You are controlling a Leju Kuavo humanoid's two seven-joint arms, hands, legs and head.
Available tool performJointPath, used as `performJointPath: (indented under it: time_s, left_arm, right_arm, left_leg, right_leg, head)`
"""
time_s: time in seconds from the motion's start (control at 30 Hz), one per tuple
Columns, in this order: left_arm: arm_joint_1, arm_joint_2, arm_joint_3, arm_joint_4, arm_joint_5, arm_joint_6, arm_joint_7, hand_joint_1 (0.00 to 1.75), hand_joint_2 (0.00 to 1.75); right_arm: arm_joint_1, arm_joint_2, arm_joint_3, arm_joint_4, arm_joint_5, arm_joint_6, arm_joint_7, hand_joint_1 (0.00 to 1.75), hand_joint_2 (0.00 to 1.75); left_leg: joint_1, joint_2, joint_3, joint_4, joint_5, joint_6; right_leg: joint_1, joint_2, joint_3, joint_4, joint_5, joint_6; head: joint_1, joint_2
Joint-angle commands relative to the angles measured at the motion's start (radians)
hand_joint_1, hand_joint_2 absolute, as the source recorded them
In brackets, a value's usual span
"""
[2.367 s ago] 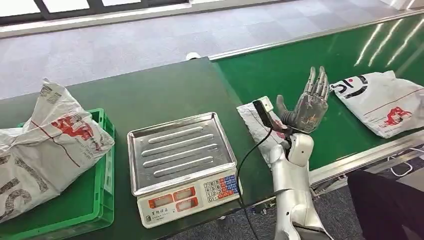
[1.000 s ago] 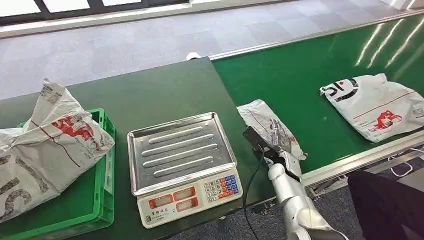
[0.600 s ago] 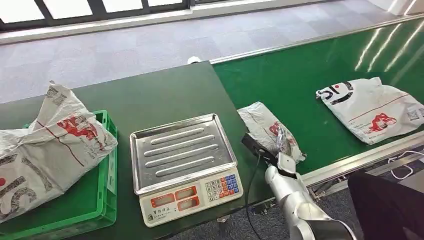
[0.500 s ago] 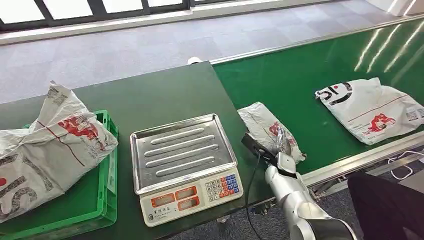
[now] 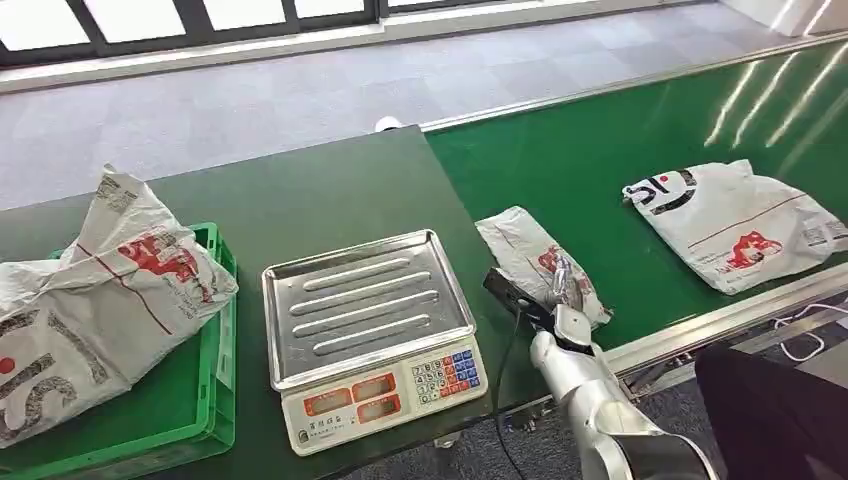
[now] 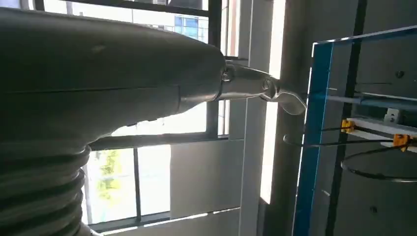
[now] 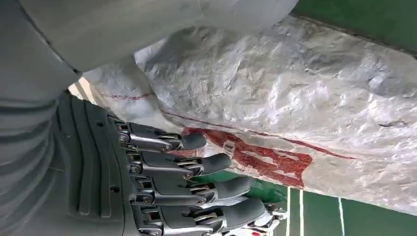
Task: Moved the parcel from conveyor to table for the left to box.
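Note:
A small crumpled white parcel with red print lies on the green conveyor, close to the dark green table. My right hand is down on the parcel's near end. In the right wrist view the parcel sits between the thick grey thumb and the fairly straight dark fingers, which touch it without gripping it. In the left wrist view, the ribbed cover of my left hand shows against windows, with its fingers hidden.
A steel-topped scale stands on the table just left of my right arm. A green crate at the far left holds a big white bag. A larger white parcel lies farther right on the belt.
My right hand, raised and spread above the belt 2.4 s ago, has dropped onto the small parcel and stayed there. The larger parcel has crept left along the belt.

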Motion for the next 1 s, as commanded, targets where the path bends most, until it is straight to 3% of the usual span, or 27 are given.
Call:
performJointPath:
  time_s: [0.03, 0.07, 0.13, 0.2, 0.23, 0.27, 0.3, 0.33, 0.4, 0.43, 0.5, 0.93, 1.0]
  left_arm:
    - [0.031, 0.004, -0.049, 0.031, -0.003, 0.016, 0.002, 0.0, 1.75]
    - [0.03, 0.008, -0.051, 0.031, -0.003, 0.021, 0.002, 0.0, 1.75]
    - [0.034, 0.01, -0.053, 0.025, -0.004, 0.026, 0.002, 0.0, 1.75]
    - [0.04, 0.008, -0.053, 0.018, -0.003, 0.029, 0.002, 0.0, 1.75]
    - [0.072, -0.015, -0.035, -0.019, 0.012, 0.038, 0.002, 0.0, 1.75]
    - [0.082, -0.027, -0.029, -0.019, 0.022, 0.005, 0.002, 0.0, 1.75]
    - [0.076, -0.029, -0.03, -0.012, 0.02, -0.001, 0.002, 0.0, 1.75]
    - [0.064, -0.029, -0.037, -0.003, 0.018, -0.006, 0.002, 0.0, 1.75]
    - [0.05, -0.03, -0.043, 0.01, 0.014, -0.004, 0.002, 0.0, 1.75]
    - [0.045, -0.026, -0.049, 0.016, 0.01, -0.001, 0.002, 0.0, 1.75]
    - [0.043, -0.025, -0.045, 0.01, 0.005, 0.006, 0.002, 0.0, 1.75]
    - [0.046, -0.025, -0.031, 0.004, 0.003, 0.002, 0.002, 0.0, 1.75]
    - [0.058, -0.025, -0.031, -0.007, -0.005, 0.01, 0.002, 0.0, 1.75]
  right_arm:
    - [0.04, -0.016, 0.001, 0.092, 0.029, -0.002, 0.036, 0.0, 1.75]
    - [0.048, -0.009, -0.006, 0.061, 0.036, 0.0, 0.034, 0.0, 1.75]
    - [0.059, 0.0, -0.011, 0.017, 0.053, 0.005, 0.034, 0.0, 1.75]
    - [0.068, 0.005, -0.015, -0.018, 0.066, 0.009, 0.038, 0.0, 1.75]
    - [0.153, 0.221, -0.235, -0.395, -0.006, -0.368, -0.339, 0.0, 1.75]
    - [0.155, 0.321, -0.292, -0.871, -0.087, -0.633, -0.615, 0.0, 1.75]
    - [0.163, 0.354, -0.303, -0.964, -0.133, -0.633, -0.659, 0.0, 1.75]
    - [0.169, 0.378, -0.302, -1.05, -0.195, -0.633, -0.705, 0.0, 1.75]
    - [0.168, 0.378, -0.288, -1.083, -0.213, -0.633, -0.709, 0.0, 1.75]
    - [0.167, 0.378, -0.286, -1.078, -0.195, -0.633, -0.711, 0.0, 1.75]
    - [0.159, 0.378, -0.289, -1.041, -0.165, -0.633, -0.694, 0.0, 1.75]
    - [0.136, 0.378, -0.362, -0.992, -0.149, -0.633, -0.717, 0.0, 1.75]
    - [0.134, 0.378, -0.386, -0.923, 0.001, -0.633, -0.565, 0.0, 1.75]
  left_leg:
    - [0.0, -0.007, -0.015, -0.001, 0.007, 0.0]
    - [0.0, -0.009, -0.018, -0.003, 0.009, 0.001]
    - [0.0, -0.003, -0.006, 0.002, 0.001, 0.003]
    - [-0.001, -0.006, -0.012, 0.0, 0.004, 0.003]
    - [0.0, -0.004, -0.006, 0.001, 0.001, 0.004]
    - [-0.001, -0.005, -0.012, -0.001, 0.004, 0.004]
    - [-0.002, 0.003, -0.008, 0.002, -0.001, 0.003]
    - [-0.003, 0.002, -0.006, 0.002, -0.003, 0.004]
    - [-0.005, -0.005, -0.014, 0.003, 0.0, 0.004]
    - [-0.006, -0.009, -0.01, 0.002, -0.002, 0.003]
    - [-0.006, -0.015, -0.014, -0.001, 0.003, 0.001]
    - [-0.002, -0.007, -0.017, -0.001, 0.001, -0.002]
    - [-0.002, -0.007, -0.017, -0.001, 0.001, -0.002]
  right_leg:
    - [0.0, -0.004, -0.012, -0.002, 0.005, 0.0]
    - [0.0, -0.006, -0.015, -0.004, 0.006, 0.002]
    - [-0.001, -0.002, -0.003, 0.001, -0.002, 0.005]
    - [-0.001, -0.004, -0.008, -0.002, 0.0, 0.005]
    - [-0.001, -0.003, -0.003, -0.002, -0.001, 0.005]
    - [-0.001, -0.003, -0.008, -0.003, 0.001, 0.005]
    - [-0.002, 0.004, -0.007, 0.001, -0.001, 0.003]
    - [-0.004, 0.003, -0.003, 0.003, -0.002, 0.003]
    - [-0.005, -0.003, -0.009, 0.006, 0.004, 0.01]
    - [-0.006, -0.007, -0.004, 0.005, 0.001, 0.008]
    - [-0.006, -0.012, -0.011, 0.003, 0.003, 0.007]
    - [-0.002, -0.003, -0.015, 0.002, 0.001, 0.004]
    - [-0.002, -0.003, -0.015, 0.001, 0.002, 0.004]
  head:
    - [0.0, 0.0]
    - [0.0, 0.0]
    - [0.0, 0.0]
    - [0.001, 0.0]
    - [0.001, 0.0]
    - [0.0, 0.0]
    - [0.0, 0.0]
    - [0.0, 0.0]
    - [0.007, 0.0]
    - [0.006, 0.0]
    - [0.006, 0.0]
    - [0.007, 0.0]
    - [0.007, 0.0]
